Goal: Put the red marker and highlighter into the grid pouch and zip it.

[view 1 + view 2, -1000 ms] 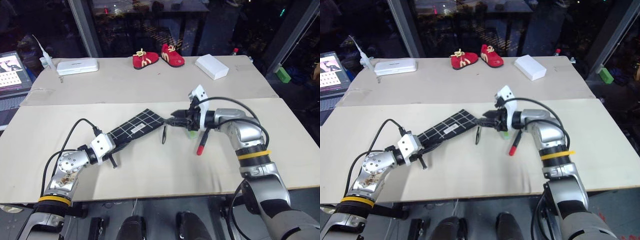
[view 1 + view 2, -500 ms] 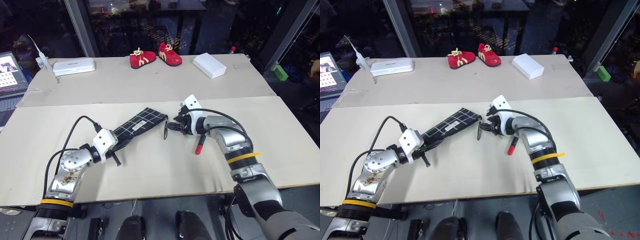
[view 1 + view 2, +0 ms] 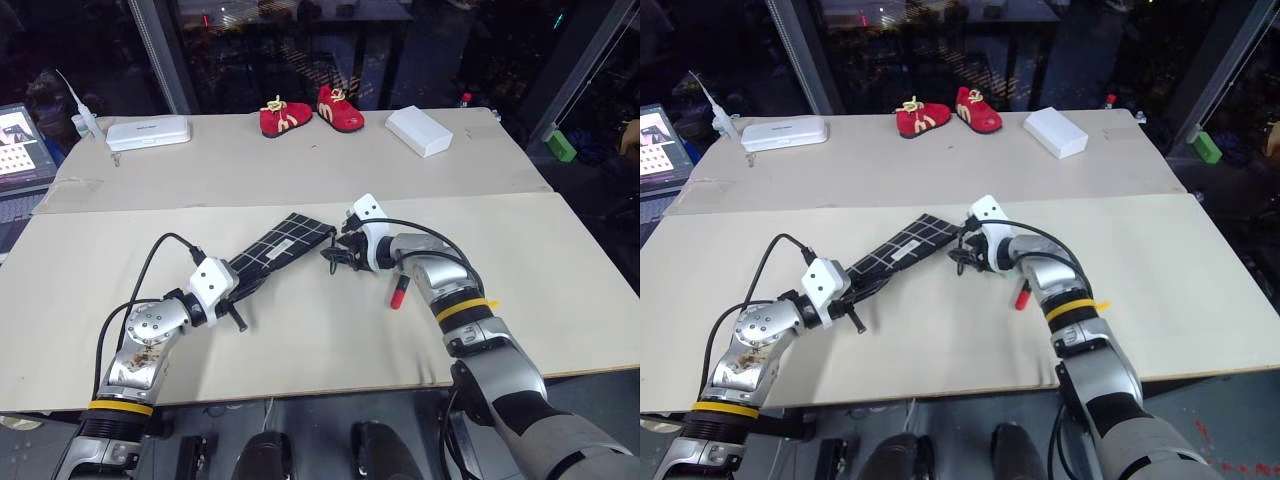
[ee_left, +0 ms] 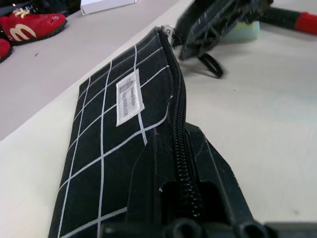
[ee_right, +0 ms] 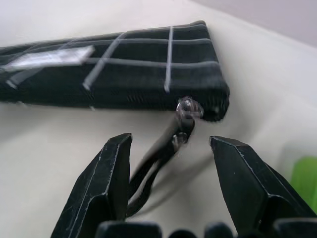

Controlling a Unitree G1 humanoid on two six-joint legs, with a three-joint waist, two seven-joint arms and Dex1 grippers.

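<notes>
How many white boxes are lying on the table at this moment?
2. One long white box lies at the far left of the table. The other white box lies at the far right, beside the red shoes. None seems hidden.

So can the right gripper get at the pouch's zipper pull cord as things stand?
Probably yes: the right gripper is open, its fingers either side of the zipper pull cord at the grid pouch end, nothing between.
</notes>
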